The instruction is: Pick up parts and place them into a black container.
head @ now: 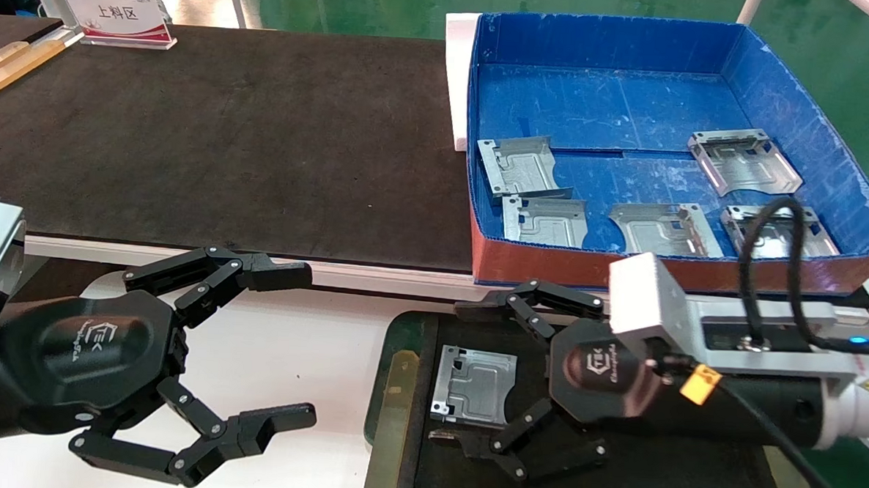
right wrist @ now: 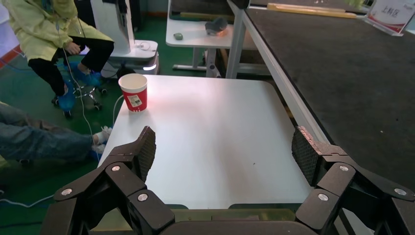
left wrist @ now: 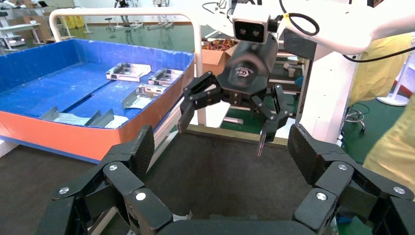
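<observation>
Right gripper (head: 465, 374): fingers spread wide, empty, over black container (head: 391, 389); one part (head: 472, 386) lies flat between them on the floor. Remaining parts (head: 532, 165) in blue box (head: 779, 76), beyond and nearer this arm. Left gripper (head: 294, 348): spread, idle

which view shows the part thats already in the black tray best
The head view: the part lies flat on the black container, fully visible between the open fingers of the right gripper. The left wrist view shows only the black floor under the gripper, not the part. The right wrist view misses it.
</observation>
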Available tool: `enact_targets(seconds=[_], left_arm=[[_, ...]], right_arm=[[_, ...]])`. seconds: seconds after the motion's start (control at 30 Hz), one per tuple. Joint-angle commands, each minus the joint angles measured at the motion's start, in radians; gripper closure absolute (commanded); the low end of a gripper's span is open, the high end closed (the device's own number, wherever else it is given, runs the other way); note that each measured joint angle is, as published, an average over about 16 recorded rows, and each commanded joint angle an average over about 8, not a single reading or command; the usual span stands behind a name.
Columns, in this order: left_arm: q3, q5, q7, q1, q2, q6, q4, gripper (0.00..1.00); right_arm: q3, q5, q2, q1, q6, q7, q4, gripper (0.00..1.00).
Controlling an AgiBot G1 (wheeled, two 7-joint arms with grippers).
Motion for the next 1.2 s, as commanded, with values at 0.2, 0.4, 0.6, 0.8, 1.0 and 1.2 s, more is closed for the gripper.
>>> enact_targets(seconds=[0.2, 0.4, 0.6, 0.8, 1.0, 1.2], left_arm=[[0.000, 0.000, 0.000, 0.000, 0.000, 0.000, 0.000, 0.00], [0.000, 0.000, 0.000, 0.000, 0.000, 0.000, 0.000, 0.00], [0.000, 0.000, 0.000, 0.000, 0.000, 0.000, 0.000, 0.00], [0.000, 0.000, 0.000, 0.000, 0.000, 0.000, 0.000, 0.00], [0.000, 0.000, 0.000, 0.000, 0.000, 0.000, 0.000, 0.00], [0.000, 0.000, 0.000, 0.000, 0.000, 0.000, 0.000, 0.00]], right_arm=[[0.033, 0.047, 0.028, -0.031, -0.009, 0.000, 0.015, 0.00], [0.061, 0.087, 0.053, -0.058, -0.016, 0.001, 0.029, 0.00], [0.089, 0.128, 0.077, -0.085, -0.024, 0.001, 0.042, 0.00], [0.117, 0.168, 0.101, -0.111, -0.032, 0.002, 0.055, 0.00], [0.145, 0.208, 0.126, -0.138, -0.039, 0.002, 0.068, 0.00], [0.171, 0.246, 0.148, -0.163, -0.046, 0.002, 0.080, 0.00]])
